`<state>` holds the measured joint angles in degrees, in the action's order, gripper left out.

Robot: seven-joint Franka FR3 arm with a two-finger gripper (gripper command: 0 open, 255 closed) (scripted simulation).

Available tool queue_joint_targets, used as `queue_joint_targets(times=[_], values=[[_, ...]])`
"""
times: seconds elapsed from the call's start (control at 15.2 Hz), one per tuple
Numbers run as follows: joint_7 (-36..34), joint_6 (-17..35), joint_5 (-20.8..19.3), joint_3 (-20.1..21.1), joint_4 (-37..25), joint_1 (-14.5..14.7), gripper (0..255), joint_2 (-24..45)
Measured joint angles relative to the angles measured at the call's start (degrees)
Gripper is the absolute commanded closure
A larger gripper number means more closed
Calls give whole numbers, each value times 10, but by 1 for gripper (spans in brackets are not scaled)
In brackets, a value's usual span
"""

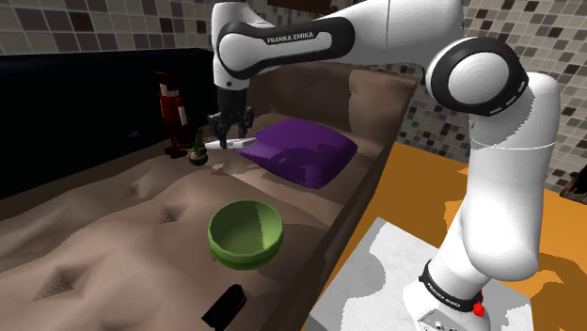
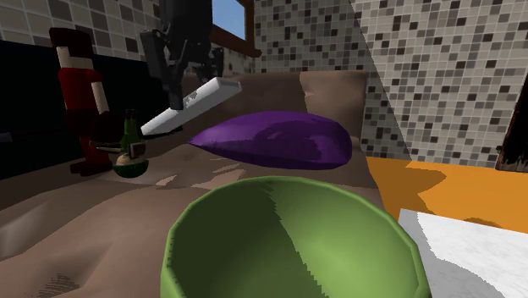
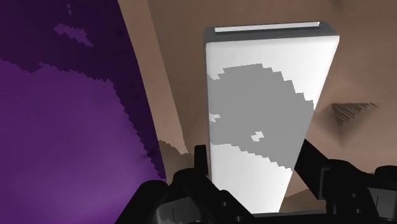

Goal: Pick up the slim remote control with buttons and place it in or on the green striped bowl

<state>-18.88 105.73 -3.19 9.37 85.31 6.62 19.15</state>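
Nearest the stand, the green bowl (image 1: 245,233) sits upright and open on the brown sofa seat (image 1: 122,235). Beyond it, the gripper (image 1: 231,139) hangs above the seat, its fingers (image 3: 198,164) narrowed across the width of the white remote control (image 2: 190,105), which is held tilted and clear of the fabric. Just beside it lies the purple cushion (image 1: 306,152), with a small green bottle (image 1: 197,150) on the other side. To carry well, I judge, rise a little, swing toward the bowl away from cushion and bottle, move slowly so the long remote does not pivot, and release low over the bowl's middle
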Motion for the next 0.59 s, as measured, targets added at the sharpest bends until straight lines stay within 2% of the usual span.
queue_joint_targets(times=[0.26, 0.59], values=[[-3, -24, 1, 2, -15, 2, 255, -8], [-38, 3, 11, 18, 93, 20, 255, -91]])
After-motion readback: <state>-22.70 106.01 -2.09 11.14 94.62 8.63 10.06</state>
